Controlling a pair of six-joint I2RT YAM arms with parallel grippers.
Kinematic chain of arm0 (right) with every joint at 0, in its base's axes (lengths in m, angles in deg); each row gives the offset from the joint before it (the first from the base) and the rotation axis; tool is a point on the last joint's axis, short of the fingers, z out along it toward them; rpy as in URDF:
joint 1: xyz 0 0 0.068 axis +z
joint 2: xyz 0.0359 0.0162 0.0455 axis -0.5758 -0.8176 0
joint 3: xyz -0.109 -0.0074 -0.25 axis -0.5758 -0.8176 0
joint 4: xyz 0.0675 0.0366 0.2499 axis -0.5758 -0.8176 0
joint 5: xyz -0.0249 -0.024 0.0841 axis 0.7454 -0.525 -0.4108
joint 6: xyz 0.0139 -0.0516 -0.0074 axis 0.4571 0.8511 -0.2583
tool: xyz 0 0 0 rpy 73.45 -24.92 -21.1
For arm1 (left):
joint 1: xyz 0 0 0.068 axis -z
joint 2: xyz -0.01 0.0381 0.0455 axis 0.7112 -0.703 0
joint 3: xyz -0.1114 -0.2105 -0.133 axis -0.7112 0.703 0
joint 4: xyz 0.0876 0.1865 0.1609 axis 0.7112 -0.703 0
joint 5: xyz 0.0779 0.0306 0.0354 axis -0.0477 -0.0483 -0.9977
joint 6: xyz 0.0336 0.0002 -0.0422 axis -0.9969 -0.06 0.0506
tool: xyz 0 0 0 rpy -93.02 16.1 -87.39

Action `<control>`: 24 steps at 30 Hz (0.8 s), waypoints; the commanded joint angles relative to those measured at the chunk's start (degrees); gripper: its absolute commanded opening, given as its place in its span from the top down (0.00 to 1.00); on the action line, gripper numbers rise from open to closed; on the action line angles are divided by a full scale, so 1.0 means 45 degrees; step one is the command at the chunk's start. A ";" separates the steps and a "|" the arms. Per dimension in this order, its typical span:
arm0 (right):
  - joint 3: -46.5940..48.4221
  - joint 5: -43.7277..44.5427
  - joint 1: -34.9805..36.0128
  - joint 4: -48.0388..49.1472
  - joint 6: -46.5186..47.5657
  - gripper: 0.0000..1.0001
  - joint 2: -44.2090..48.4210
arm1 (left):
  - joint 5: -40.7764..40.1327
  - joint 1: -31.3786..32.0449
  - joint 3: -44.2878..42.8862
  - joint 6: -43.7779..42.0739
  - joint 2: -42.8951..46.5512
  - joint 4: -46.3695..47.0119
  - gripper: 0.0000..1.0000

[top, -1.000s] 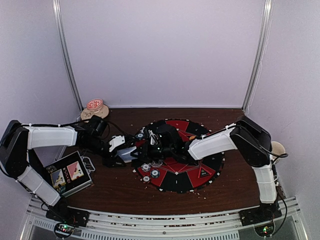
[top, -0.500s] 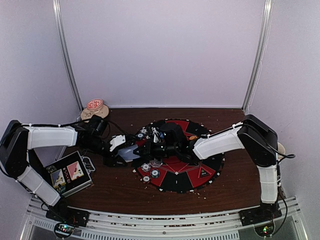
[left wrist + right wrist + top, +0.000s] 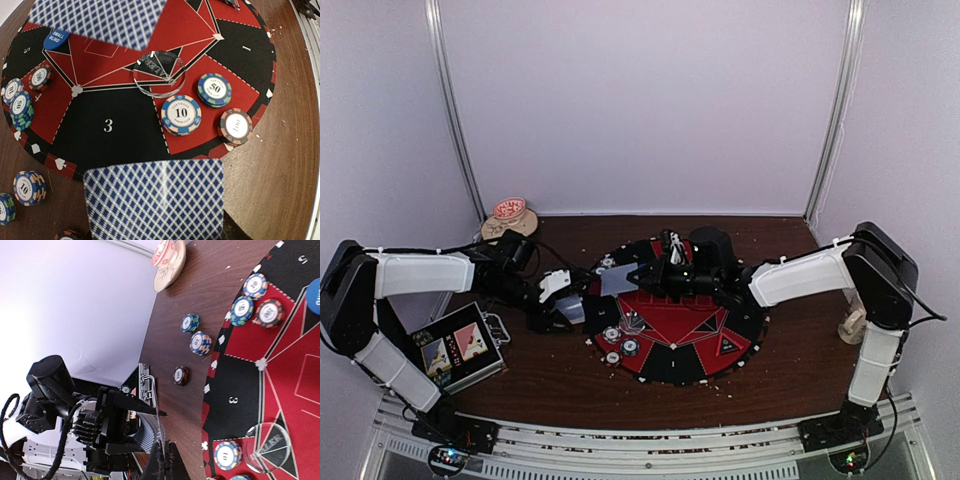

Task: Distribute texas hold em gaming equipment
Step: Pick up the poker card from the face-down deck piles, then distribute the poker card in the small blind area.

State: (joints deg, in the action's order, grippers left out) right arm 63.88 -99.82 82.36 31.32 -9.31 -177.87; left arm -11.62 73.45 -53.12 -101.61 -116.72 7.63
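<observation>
A grey-blue-backed playing card (image 3: 620,280) is pinched at its right-hand end by the right gripper (image 3: 647,274), whose fingers are pressed together on it. In the right wrist view this card is seen only as a thin edge running straight out from the closed fingers. It is held above the far left part of the round red-and-black poker mat (image 3: 720,345), patterned back upward, with its long axis lying roughly left to right and its free end pointed toward the left arm. A second card (image 3: 152,200) is gripped by the left gripper (image 3: 563,310), which is about half open around it; whether this is a single card or the top of a stack cannot be told. It is held back upward at the mat's left rim, its far edge overlapping the rim beside the black segment marked 3. The two cards are near each other but apart, the raised one lying farther out and to the right of the other. A clear dealer button (image 3: 159,74) is seen near the mat's centre, with a 10 chip (image 3: 181,115), a 50 chip (image 3: 214,90) and a dark chip (image 3: 235,126) just beside it. A blue small-blind button (image 3: 56,39) is set on a neighbouring segment.
</observation>
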 commanded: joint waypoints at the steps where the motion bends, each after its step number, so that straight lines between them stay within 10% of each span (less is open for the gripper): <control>1: -0.0674 0.0678 -0.0557 0.0265 0.0135 1.00 0.0769 | 0.0062 -0.0066 0.0043 -0.0038 0.0306 0.0347 0.55; 24: 0.1735 0.2690 -0.1763 -0.0904 0.0306 1.00 -0.1228 | 0.0060 -0.0074 0.0126 -0.0039 0.0393 0.0455 0.55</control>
State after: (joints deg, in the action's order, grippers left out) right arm 67.18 -91.71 75.32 28.82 -8.65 -179.99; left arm -11.62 73.43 -52.81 -101.61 -116.39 7.66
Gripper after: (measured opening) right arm 0.010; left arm 0.535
